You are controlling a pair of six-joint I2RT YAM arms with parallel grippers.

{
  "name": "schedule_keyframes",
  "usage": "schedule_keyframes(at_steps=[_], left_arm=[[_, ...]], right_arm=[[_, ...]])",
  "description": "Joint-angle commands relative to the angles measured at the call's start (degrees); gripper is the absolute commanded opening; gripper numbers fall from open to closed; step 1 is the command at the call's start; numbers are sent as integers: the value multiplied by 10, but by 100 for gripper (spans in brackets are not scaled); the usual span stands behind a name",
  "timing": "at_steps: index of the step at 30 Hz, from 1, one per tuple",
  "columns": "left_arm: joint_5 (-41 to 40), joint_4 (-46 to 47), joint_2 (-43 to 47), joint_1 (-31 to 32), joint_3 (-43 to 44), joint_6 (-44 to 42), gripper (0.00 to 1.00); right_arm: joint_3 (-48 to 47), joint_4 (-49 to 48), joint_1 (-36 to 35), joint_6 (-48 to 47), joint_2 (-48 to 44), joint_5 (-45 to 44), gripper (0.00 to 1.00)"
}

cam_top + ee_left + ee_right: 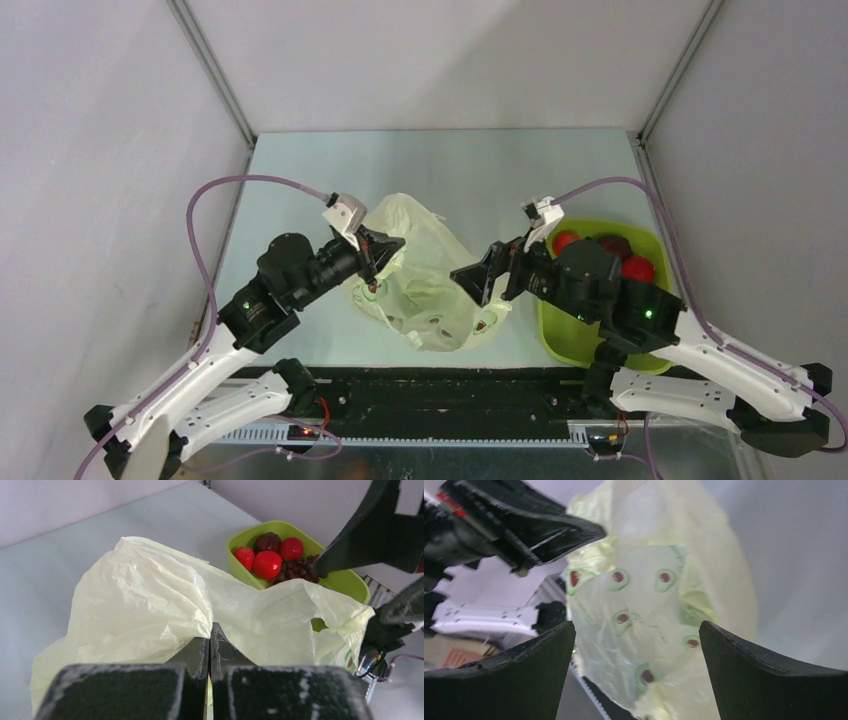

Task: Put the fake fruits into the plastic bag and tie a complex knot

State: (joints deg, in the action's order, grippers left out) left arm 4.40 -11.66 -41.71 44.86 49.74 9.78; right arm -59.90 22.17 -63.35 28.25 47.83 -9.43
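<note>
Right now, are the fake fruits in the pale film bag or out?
Out: glossy red plastic fruits sit in the green plastic tray, not the bag.

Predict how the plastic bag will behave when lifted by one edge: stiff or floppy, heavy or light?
Probably floppy: the plastic bag lies crumpled in soft folds where the left gripper pinches it. Likely very light: the film looks thin and translucent.

One plastic bag (145,595); one tray (350,582); five fake fruits (266,564).
</note>
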Motion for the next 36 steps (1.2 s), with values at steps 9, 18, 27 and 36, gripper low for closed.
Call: schedule_keyframes(at_steps=[9, 18, 27, 36], left_arm=[[-61, -68, -17, -3, 99, 78, 0], [-33, -31, 4, -36, 58, 108, 0], [-8, -32, -10, -62, 42, 115, 0], [19, -20, -5, -78, 36, 123, 0]], right_arm=[[-111, 314, 189, 37, -4, -217, 97], [15, 277, 427, -14, 32, -159, 95], [128, 153, 530, -61, 67, -78, 95], [150, 61, 573, -73, 167, -32, 99]])
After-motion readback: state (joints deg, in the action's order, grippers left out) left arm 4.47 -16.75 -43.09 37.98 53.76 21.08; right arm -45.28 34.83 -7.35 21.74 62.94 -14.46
